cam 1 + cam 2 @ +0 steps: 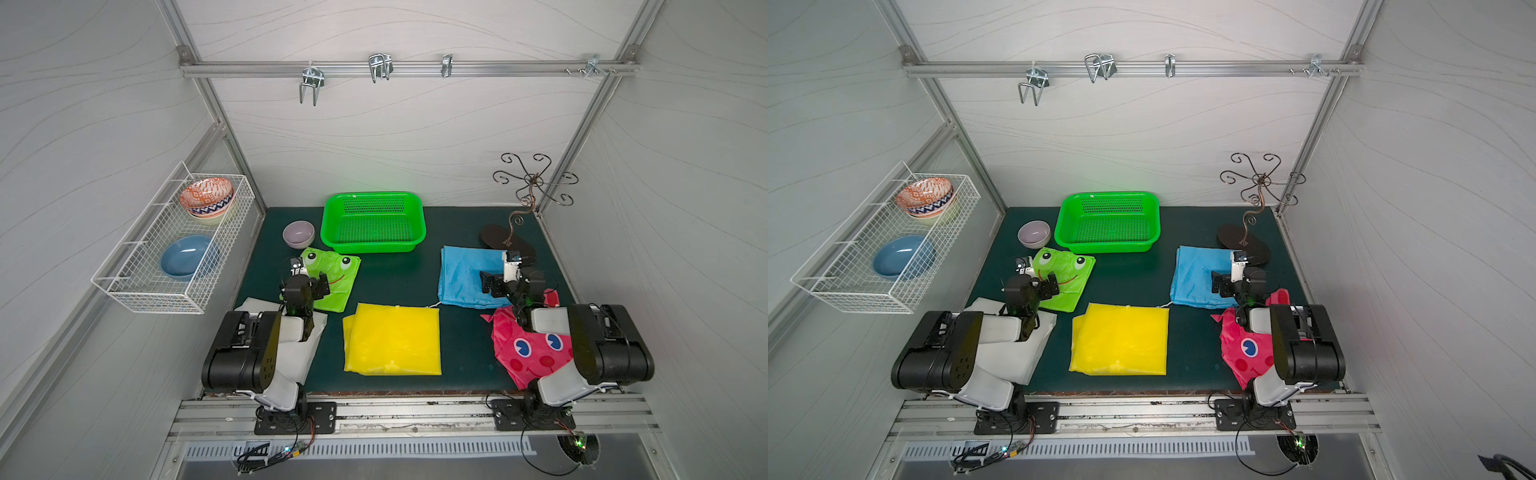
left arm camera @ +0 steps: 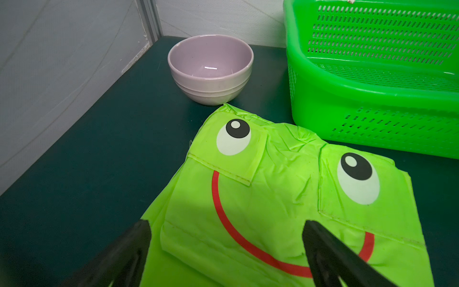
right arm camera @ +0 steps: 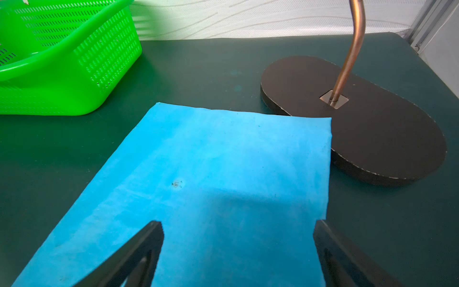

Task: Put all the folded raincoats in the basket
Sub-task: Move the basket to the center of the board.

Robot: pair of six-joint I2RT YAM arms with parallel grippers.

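Observation:
The bright green mesh basket stands empty at the back of the dark table. Several folded raincoats lie flat in front of it: a green frog-face one, a yellow one, a blue one, a pink one and a white one. My left gripper hovers open over the frog raincoat. Over the blue raincoat my right gripper also stands open. Neither holds anything.
A lilac bowl sits just left of the basket. A copper hook stand on a dark oval base stands at the back right, touching the blue raincoat's corner. A white wire rack with bowls hangs on the left wall.

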